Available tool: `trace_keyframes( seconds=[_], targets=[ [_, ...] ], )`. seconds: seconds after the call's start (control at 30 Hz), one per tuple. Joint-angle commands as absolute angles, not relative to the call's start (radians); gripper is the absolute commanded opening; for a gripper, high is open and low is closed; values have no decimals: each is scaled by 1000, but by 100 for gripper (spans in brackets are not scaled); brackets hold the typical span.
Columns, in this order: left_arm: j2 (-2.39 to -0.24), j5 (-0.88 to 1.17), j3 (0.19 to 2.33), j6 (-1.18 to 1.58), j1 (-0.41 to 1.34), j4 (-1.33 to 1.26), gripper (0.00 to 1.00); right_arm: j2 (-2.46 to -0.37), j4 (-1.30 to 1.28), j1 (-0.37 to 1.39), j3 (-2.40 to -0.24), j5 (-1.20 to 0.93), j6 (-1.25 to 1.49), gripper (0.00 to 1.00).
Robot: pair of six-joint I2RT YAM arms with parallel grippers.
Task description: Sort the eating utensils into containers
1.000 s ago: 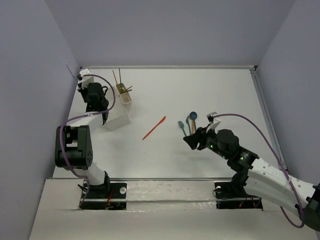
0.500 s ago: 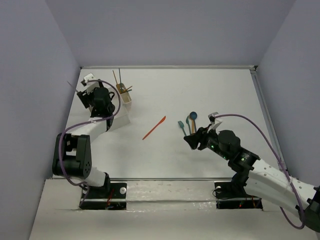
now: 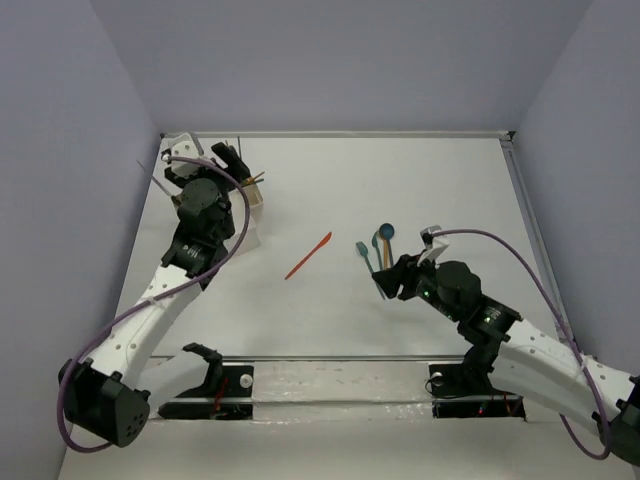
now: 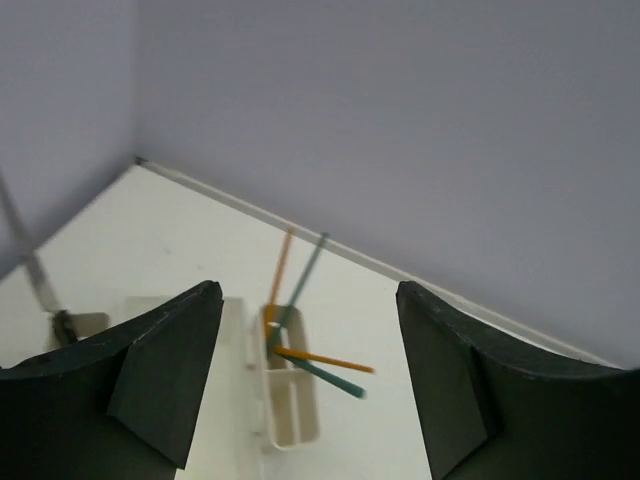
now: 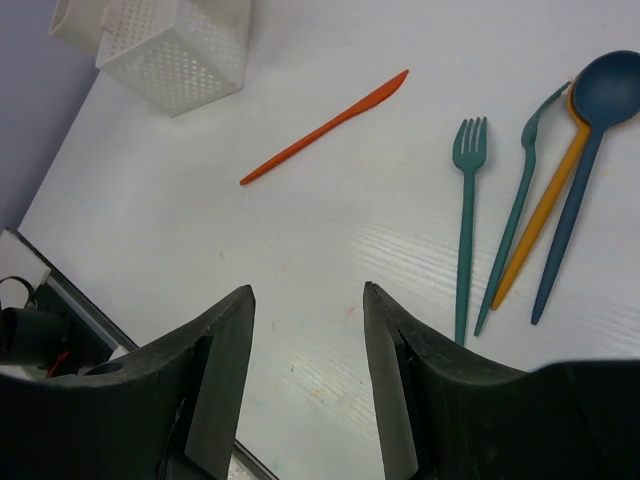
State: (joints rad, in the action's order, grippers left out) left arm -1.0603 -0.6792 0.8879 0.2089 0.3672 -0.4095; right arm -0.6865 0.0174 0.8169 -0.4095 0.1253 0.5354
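Left tool now higher over container; right tool near fork; both apart, empty.

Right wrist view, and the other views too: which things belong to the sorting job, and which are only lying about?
For the job: orange knife; teal fork; teal spoon; another teal utensil; orange utensil beside it; perforated white box; white box holding sticks.
Not for the job: purple cable; board under the arm bases. Both are rig parts, not stray objects.
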Motion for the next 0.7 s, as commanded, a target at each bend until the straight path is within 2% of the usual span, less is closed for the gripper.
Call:
trace_keyframes(
  seconds=[0.0,0.1,0.23,0.37,0.5,0.67],
  targets=[
    [-1055,-298,899,396,510,-100,67,-655,-82,816,-454,215,551,54],
    [-1100,-207,839,419,619,-75,65,-631,-129,816,-465,239,558,54],
    [-1292,-155,847,391,679,-28,63,-592,-212,816,-494,255,569,54],
    [-1429,-170,902,353,721,-11,60,-557,-268,816,-511,255,574,54],
    [-1558,-158,946,318,721,-3,61,-545,-284,816,-509,249,580,54],
    [-1624,-181,962,293,721,-3,61,-548,-293,816,-502,236,586,54]
  ],
)
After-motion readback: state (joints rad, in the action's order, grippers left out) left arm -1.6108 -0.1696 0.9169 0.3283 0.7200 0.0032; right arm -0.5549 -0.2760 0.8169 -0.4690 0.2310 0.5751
